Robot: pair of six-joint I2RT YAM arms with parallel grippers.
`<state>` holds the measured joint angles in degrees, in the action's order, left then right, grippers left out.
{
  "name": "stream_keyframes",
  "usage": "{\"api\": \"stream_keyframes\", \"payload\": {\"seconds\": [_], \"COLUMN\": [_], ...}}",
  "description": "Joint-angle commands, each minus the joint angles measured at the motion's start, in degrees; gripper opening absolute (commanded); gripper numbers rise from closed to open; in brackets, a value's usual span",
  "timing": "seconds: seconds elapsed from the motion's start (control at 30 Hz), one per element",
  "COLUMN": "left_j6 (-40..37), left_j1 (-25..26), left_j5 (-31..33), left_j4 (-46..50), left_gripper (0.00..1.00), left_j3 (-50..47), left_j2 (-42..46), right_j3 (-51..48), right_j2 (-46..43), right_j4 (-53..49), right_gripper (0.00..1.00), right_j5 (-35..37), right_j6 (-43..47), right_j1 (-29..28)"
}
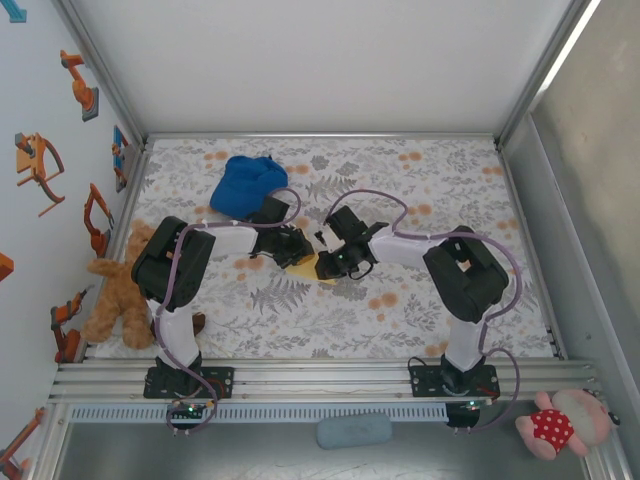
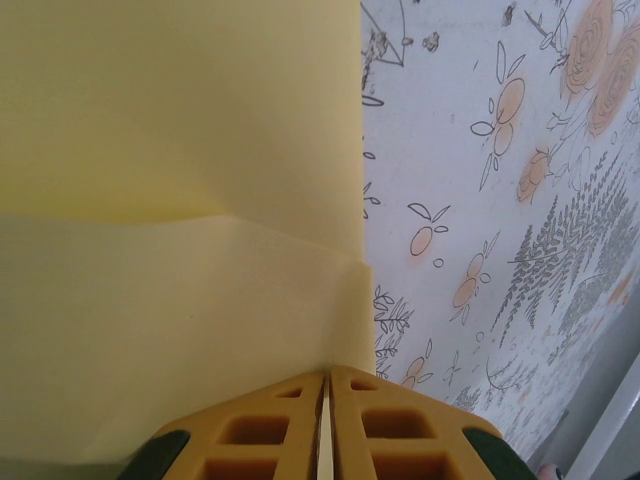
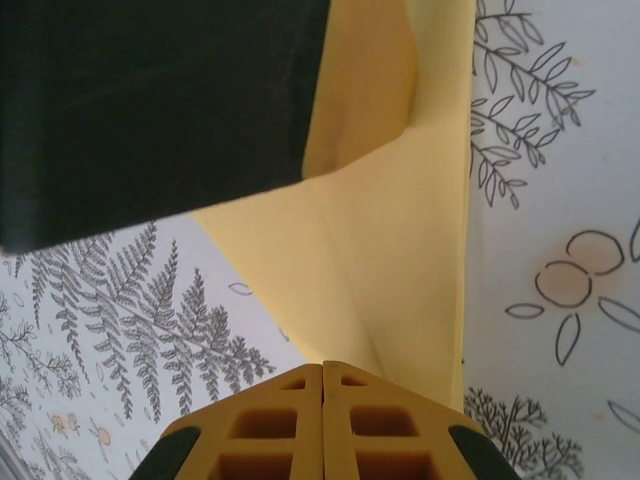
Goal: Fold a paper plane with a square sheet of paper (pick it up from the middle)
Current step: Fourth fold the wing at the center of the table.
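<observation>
As the right hand [image 3: 322,372] pinches it, the sheet [image 1: 320,272] points nearward.

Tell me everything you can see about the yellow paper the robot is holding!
The yellow paper is thin, plain and matte, folded into overlapping layers with sharp creases and straight edges. It is over the middle of the flowery tablecloth. The left gripper is shut on one edge of it, and the right gripper, also shut, meets another part.

The floral-patterned desk [image 1: 400,300] carries 1 blue fabric cap [image 1: 245,185], lying just beyond the left tool [image 1: 297,249].
</observation>
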<state>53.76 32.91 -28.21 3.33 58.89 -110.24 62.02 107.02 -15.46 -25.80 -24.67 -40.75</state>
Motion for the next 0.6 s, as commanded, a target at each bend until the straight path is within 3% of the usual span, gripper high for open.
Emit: {"api": "stream_keyframes", "payload": {"seconds": [0.0, 0.57], "left_j6": [-0.94, -1.51], "left_j1": [-0.3, -0.67], "left_j5": [5.19, 5.57], "left_j4": [7.84, 9.14], "left_gripper": [0.13, 0.13], "left_j3": [-1.68, -1.57], "left_j2": [-3.94, -4.92], "right_j3": [0.27, -17.81], "right_j2": [1.73, -1.42], "right_j4": [2.5, 14.94], "right_gripper": [0.05, 0.02], "right_j5": [-1.4, -8.45], "right_j6": [-0.44, -5.35], "right_j1": [1.11, 5.86]}}
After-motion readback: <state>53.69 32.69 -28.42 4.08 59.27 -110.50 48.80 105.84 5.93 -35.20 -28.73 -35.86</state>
